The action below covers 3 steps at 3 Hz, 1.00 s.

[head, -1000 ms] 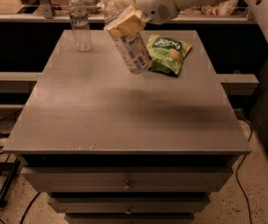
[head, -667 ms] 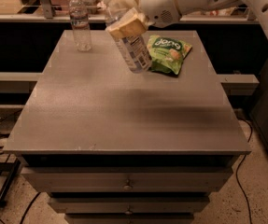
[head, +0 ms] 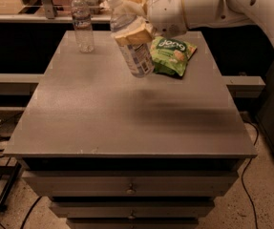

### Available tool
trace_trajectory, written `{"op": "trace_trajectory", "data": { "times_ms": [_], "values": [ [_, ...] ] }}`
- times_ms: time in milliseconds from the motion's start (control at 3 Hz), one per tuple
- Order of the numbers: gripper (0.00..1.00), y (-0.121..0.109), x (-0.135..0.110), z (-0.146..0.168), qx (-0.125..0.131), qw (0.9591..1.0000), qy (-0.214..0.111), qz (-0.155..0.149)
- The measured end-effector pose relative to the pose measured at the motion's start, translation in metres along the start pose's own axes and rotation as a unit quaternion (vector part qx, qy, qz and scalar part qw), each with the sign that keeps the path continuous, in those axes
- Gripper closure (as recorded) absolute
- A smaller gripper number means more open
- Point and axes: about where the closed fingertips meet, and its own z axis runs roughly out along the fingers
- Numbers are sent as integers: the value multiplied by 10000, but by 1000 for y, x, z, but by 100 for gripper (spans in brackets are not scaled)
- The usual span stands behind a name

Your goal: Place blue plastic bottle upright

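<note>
Gripper at upper centre of frame, clamped on the blue plastic bottle. The bottle is tilted, cap toward upper left, base down-right, and looks held just above the table. Green snack bag lies just right of the bottle's base. Slim clear bottle stands upright at the table's upper left. Drawers sit below the tabletop.
</note>
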Motion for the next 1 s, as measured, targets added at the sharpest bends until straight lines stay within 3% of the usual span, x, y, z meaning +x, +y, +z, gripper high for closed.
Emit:
{"op": "trace_trajectory", "data": {
  "times_ms": [1000],
  "values": [
    [100,7,22,-7,555,9964,-639,34]
  ]
}}
